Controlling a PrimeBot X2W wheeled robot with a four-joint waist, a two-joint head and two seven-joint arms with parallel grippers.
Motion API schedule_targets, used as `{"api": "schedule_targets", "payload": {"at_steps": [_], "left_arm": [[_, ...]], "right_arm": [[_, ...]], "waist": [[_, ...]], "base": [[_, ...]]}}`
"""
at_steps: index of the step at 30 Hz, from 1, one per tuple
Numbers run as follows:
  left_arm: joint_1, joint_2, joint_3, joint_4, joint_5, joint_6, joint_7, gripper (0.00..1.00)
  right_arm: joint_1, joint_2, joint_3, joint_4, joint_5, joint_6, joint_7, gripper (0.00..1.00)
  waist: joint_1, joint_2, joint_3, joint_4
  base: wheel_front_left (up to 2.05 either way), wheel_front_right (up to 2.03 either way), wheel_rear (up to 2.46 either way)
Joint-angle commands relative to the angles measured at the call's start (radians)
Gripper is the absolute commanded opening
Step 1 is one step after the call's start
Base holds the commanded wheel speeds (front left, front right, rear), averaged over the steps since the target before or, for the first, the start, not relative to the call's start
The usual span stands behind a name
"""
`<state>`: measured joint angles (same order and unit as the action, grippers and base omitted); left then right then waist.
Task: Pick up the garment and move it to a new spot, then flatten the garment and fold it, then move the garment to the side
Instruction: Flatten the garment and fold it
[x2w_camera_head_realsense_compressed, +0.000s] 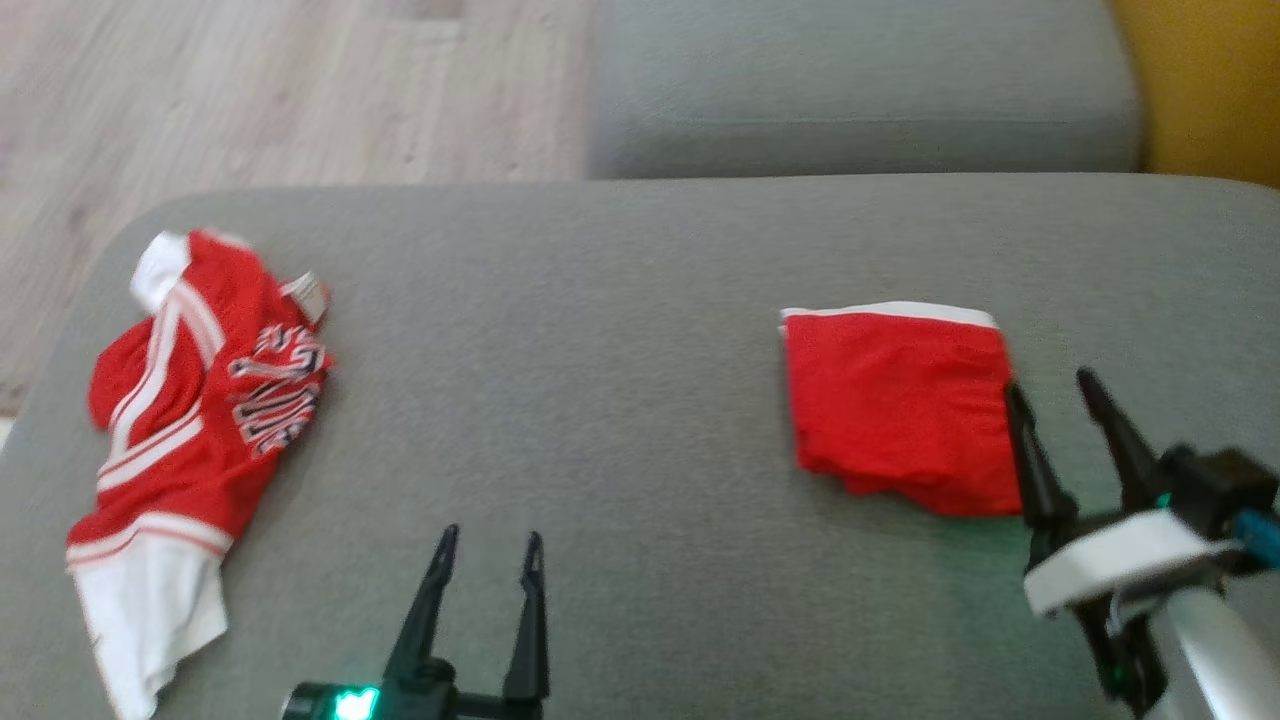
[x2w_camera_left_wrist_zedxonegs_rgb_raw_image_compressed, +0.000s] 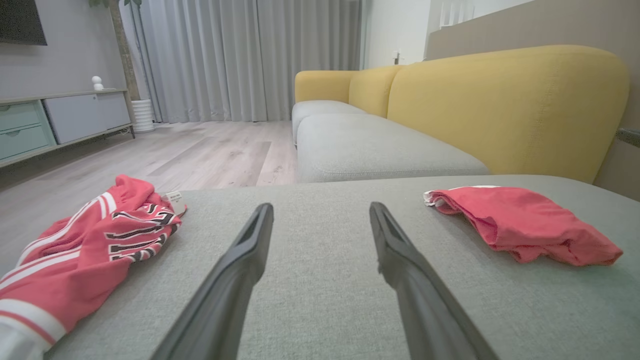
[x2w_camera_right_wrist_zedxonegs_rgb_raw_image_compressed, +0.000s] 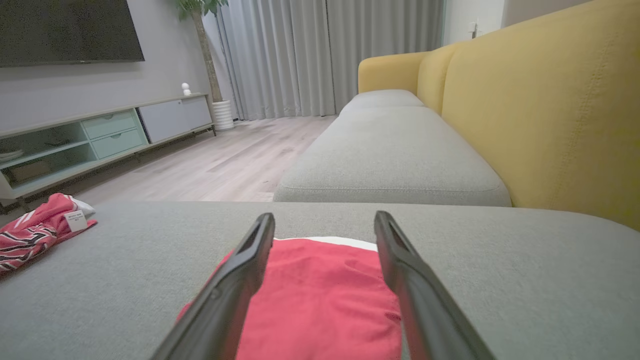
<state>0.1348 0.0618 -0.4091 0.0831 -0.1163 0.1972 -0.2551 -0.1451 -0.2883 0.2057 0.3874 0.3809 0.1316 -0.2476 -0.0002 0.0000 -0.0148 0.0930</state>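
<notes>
A red garment (x2w_camera_head_realsense_compressed: 900, 410) with a white band lies folded into a rough rectangle on the right part of the grey cushion (x2w_camera_head_realsense_compressed: 620, 300). It also appears in the left wrist view (x2w_camera_left_wrist_zedxonegs_rgb_raw_image_compressed: 520, 225) and in the right wrist view (x2w_camera_right_wrist_zedxonegs_rgb_raw_image_compressed: 320, 295). My right gripper (x2w_camera_head_realsense_compressed: 1050, 383) is open at its right edge, and in the right wrist view (x2w_camera_right_wrist_zedxonegs_rgb_raw_image_compressed: 324, 220) the fingers straddle the cloth without gripping it. My left gripper (x2w_camera_head_realsense_compressed: 492, 535) stands open over bare cushion at the front middle (x2w_camera_left_wrist_zedxonegs_rgb_raw_image_compressed: 321, 210). A crumpled red and white lettered jersey (x2w_camera_head_realsense_compressed: 190, 440) lies at the far left.
The cushion's left edge drops to a wooden floor (x2w_camera_head_realsense_compressed: 280, 90). A second grey seat cushion (x2w_camera_head_realsense_compressed: 860, 90) lies beyond, with a yellow backrest (x2w_camera_head_realsense_compressed: 1210, 80) to the right. A low TV cabinet (x2w_camera_right_wrist_zedxonegs_rgb_raw_image_compressed: 100, 135) stands across the room.
</notes>
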Motion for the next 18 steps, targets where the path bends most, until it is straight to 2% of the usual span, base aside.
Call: {"api": "schedule_targets", "payload": {"at_steps": [1,10,13,18], "left_arm": [[-0.022,-0.002,0.049,-0.039,-0.007,0.01,-0.007,1.0],[0.026,-0.003,0.096,-0.057,-0.003,0.019,-0.007,1.0],[0.04,-0.004,0.11,-0.058,0.001,0.024,-0.007,1.0],[0.055,-0.005,0.13,-0.059,0.002,0.026,-0.007,1.0]], "right_arm": [[0.007,-0.002,0.0,-0.045,-0.026,-0.001,-0.013,1.0],[0.167,0.066,-0.078,-0.169,-0.161,-0.001,-0.014,1.0],[0.208,0.087,-0.091,-0.196,-0.161,-0.001,-0.014,1.0],[0.238,0.088,-0.079,-0.216,-0.149,-0.001,-0.014,1.0]], "waist": [[0.0002,0.0,-0.034,-0.045],[0.0002,0.0,-0.061,-0.099],[0.0002,0.0,-0.065,-0.111],[0.0002,0.0,-0.069,-0.124]], "base": [[0.0,0.0,0.0],[0.0,0.0,0.0],[0.0,0.0,0.0],[0.0,0.0,0.0]]}}
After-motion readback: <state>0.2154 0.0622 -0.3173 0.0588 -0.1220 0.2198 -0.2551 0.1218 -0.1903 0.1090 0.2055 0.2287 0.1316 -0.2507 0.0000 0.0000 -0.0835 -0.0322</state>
